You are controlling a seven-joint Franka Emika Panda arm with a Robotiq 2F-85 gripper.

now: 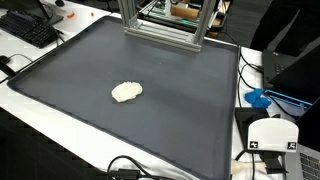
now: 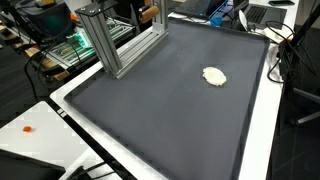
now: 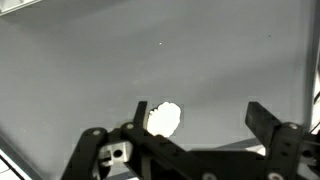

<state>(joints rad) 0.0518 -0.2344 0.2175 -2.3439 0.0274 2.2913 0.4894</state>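
A small pale, lumpy cream-white object (image 1: 126, 92) lies on the dark grey mat (image 1: 150, 60); it shows in both exterior views (image 2: 214, 76). The arm and gripper do not show in either exterior view. In the wrist view my gripper (image 3: 200, 115) is open and empty, its two dark fingers spread wide above the mat. The pale object (image 3: 165, 118) shows just inside the left finger, below the gripper and apart from it.
A metal frame of aluminium bars (image 1: 160, 25) stands at the mat's far edge (image 2: 115, 45). A keyboard (image 1: 28, 30) lies beyond one corner. A white device (image 1: 270, 135) and a blue item (image 1: 258, 98) sit on the white table border, with cables (image 1: 130, 168) nearby.
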